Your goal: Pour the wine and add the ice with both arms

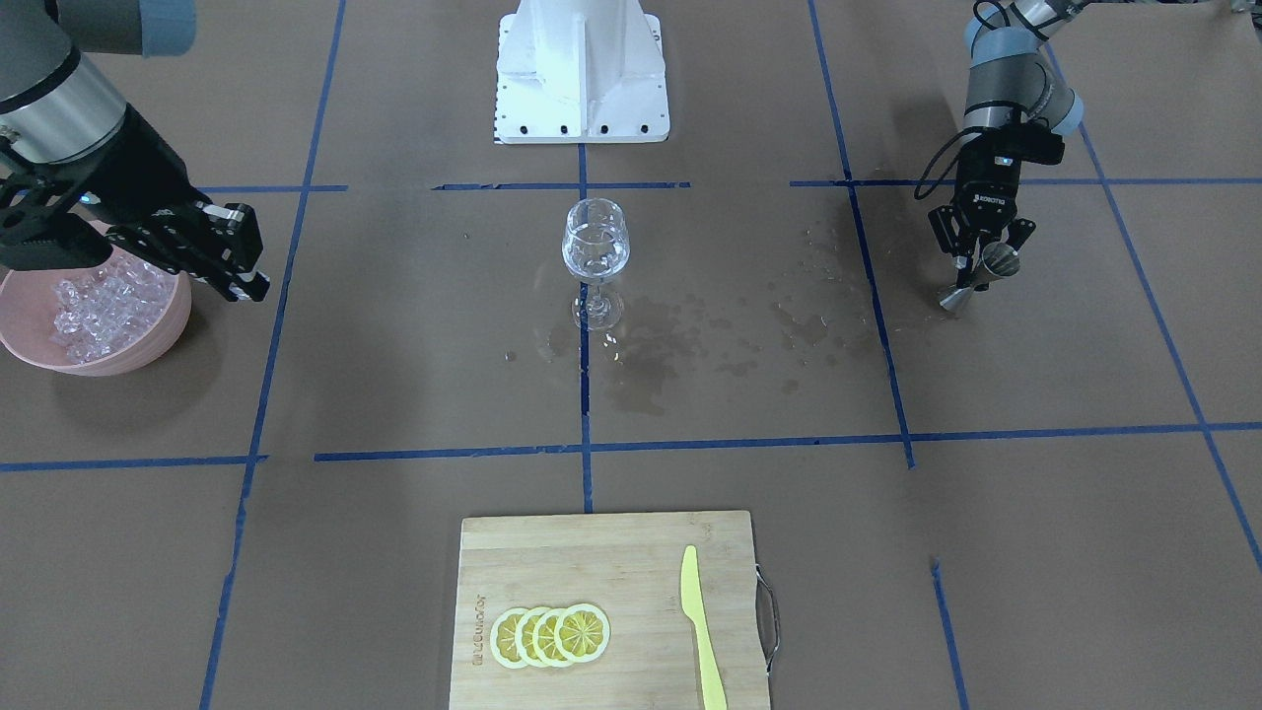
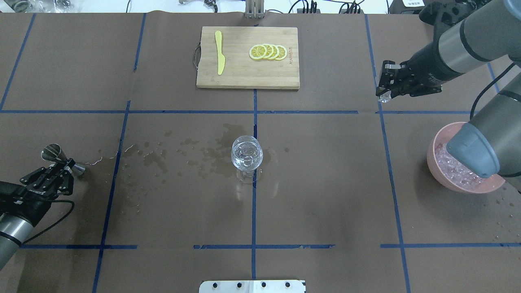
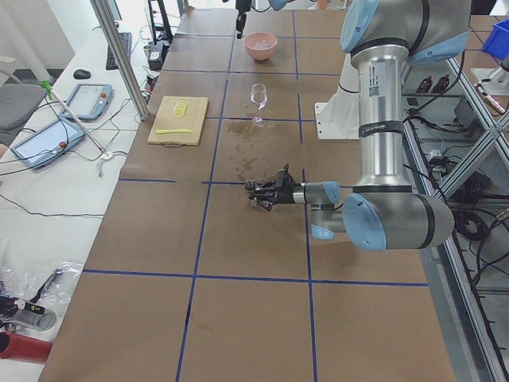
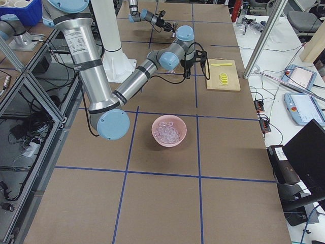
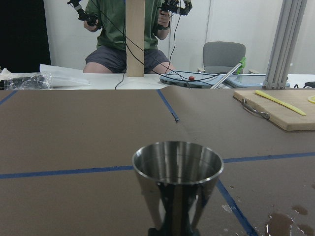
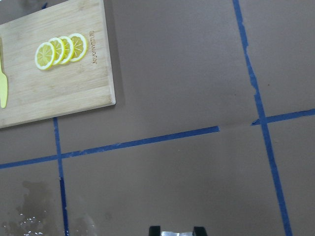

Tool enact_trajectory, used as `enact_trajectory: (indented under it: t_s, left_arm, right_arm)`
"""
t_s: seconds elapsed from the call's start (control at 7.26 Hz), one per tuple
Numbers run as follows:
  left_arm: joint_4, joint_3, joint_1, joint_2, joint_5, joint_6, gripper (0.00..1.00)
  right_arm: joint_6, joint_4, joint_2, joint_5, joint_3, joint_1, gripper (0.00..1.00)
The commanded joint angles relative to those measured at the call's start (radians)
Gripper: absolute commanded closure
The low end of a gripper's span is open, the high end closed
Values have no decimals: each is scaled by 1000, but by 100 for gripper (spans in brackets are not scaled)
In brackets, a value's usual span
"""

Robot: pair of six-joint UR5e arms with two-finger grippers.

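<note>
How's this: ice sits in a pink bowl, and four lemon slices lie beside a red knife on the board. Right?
Not quite: the knife is yellow, not red, as the exterior front-facing view shows. The ice is in the pink bowl, and four lemon slices lie beside the knife on the board.

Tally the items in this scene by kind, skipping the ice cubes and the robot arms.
Wine glass: 1
Jigger: 1
Pink bowl: 1
Cutting board: 1
Yellow knife: 1
Lemon slices: 4
Total: 9
</note>
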Motion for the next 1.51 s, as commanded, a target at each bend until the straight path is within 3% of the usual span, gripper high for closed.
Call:
enact_trajectory:
  t_s: [0.0,0.28,0.41,0.55,0.69,0.83,1.1,1.38]
  left_arm:
    - [-1,15,2,0,-2,-6,100]
    - [-2,32,2,-1,-2,-10,93]
    - [-4,30,2,-1,-2,-10,80]
    - [-5,30,2,-1,-3,-10,37]
    - [-10,28,2,-1,-3,-10,0]
    - [-11,27,2,-1,-3,-10,0]
    - [-13,25,1,11,-9,-6,0]
    - [-28,21,1,74,-90,-3,0]
  right_arm:
    - [40,-109,108,-23,7,-39,100]
    - [117,-109,145,-68,5,-90,100]
    - [161,-111,171,-69,4,-105,100]
    - [192,-111,190,-69,5,-110,100]
    - [233,-111,211,-79,2,-123,100]
    - [263,-114,231,-109,0,-154,100]
    - [301,-263,352,-181,-1,-220,100]
    - [378,-273,389,-264,-6,-305,100]
